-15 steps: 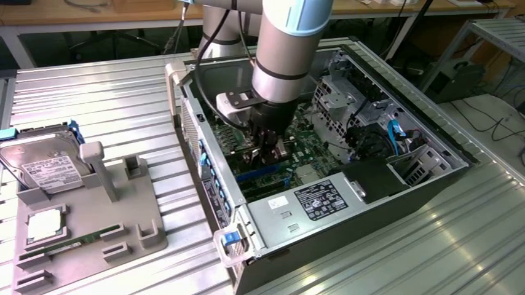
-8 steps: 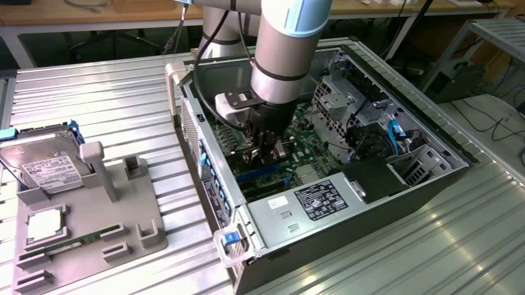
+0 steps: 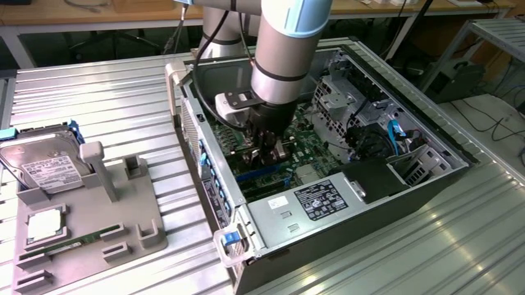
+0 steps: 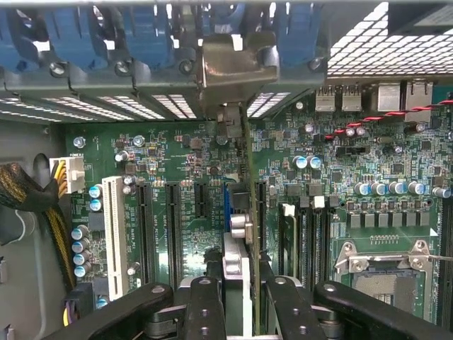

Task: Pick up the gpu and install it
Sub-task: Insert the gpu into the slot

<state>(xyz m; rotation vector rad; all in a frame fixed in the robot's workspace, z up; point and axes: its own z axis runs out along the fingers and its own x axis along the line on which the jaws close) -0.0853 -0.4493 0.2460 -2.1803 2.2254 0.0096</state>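
From the exterior view, my gripper [image 3: 271, 147] reaches down inside the open computer case [image 3: 410, 178], walled in by the drive cage [image 3: 348, 98] on the exterior view's right and the case's rear wall on its left; 1 hard drive [image 3: 45, 166] leans in the grey holder tray [image 3: 82, 239] outside. In the wrist view, my fingers [image 4: 205, 304] are clamped on the gpu [image 4: 244, 212], held edge-on above the motherboard [image 4: 177, 163], its metal bracket [image 4: 233, 67] up against the rear slot openings, between 3 dark expansion slots on one side and 1 on the other.
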